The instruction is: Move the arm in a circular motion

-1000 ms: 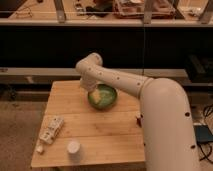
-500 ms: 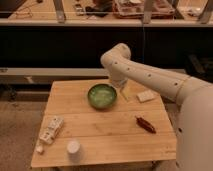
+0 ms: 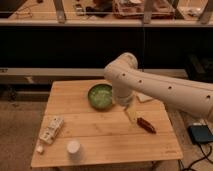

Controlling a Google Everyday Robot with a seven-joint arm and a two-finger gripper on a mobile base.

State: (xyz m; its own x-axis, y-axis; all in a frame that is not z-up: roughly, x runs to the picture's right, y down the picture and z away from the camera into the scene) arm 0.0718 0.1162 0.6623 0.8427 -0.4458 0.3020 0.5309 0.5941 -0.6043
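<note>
Nearest on the pale wooden plank table (image 3: pixel 110 147) stands a small white cylindrical cup (image 3: pixel 73 146). Farther in, the pale gripper (image 3: pixel 130 116) hangs high over the boards, just beside a round green bowl (image 3: pixel 101 96). Whether it is open or closed cannot be told. The thick cream-white tubular arm (image 3: pixel 165 90) above looks rigid and heavy. It probably needs no grasp, only clearance.

Cream-white arm (image 3: pixel 165 90), thick rounded tubes, dark holes, bulbous elbow; pale gripper (image 3: pixel 130 116) over the table (image 3: pixel 100 134)
</note>
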